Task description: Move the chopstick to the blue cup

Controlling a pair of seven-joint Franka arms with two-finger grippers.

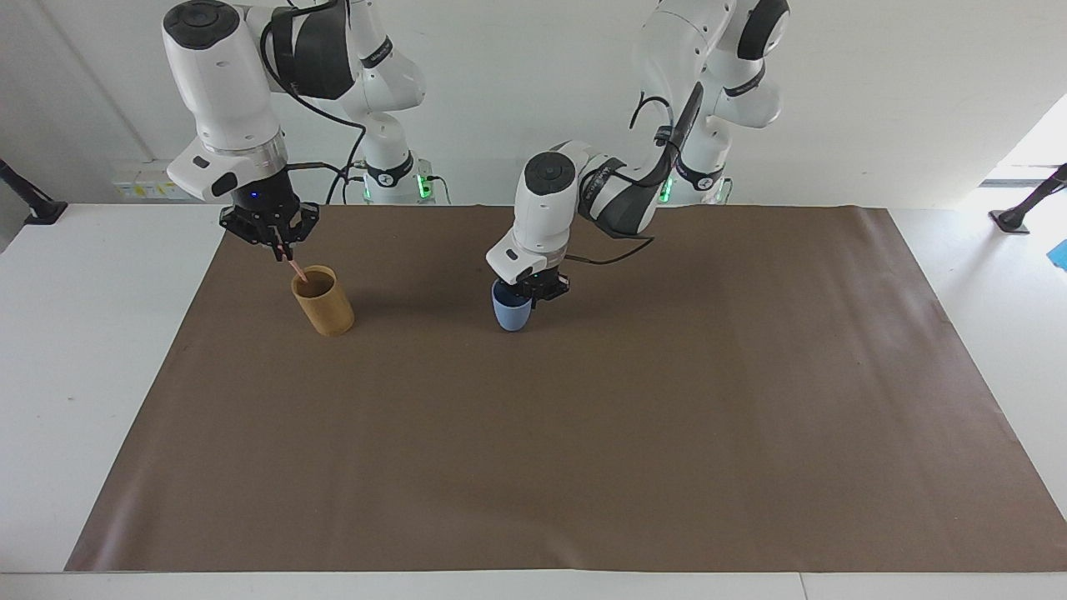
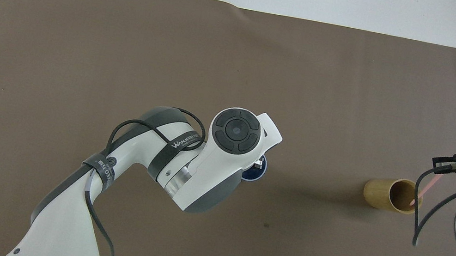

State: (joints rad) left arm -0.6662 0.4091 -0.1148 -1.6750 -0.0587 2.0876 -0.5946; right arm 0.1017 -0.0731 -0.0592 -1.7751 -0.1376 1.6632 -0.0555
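Chopstick [image 1: 293, 267]: pale pink stick, tilted, its upper end pinched in the right gripper, its lower end dipping just inside the mouth of the tan cup; in the overhead view it shows as a thin pink line [image 2: 424, 188] running from the gripper down to the tan cup's rim.
Right gripper [image 1: 276, 247]: raised over the tan cup, a little off toward the right arm's end of the table; fingertips pressed together on the chopstick's top.
Tan cup [image 1: 323, 300]: upright brown cylinder standing on the brown mat; taken here as the landmark.
Blue cup [image 1: 510, 312]: small light-blue tumbler, upright, well apart from the tan cup toward the left arm's end of the table, about as far from the robots as the tan cup.
Left gripper [image 1: 538, 292]: at the blue cup's rim, fingertips clamped on its wall, one finger inside the mouth; whether the cup's base touches the mat cannot be told.
Brown mat [image 1: 583, 433]: covers most of the white table [image 1: 75, 333], spreading away from the tan cup on all sides.
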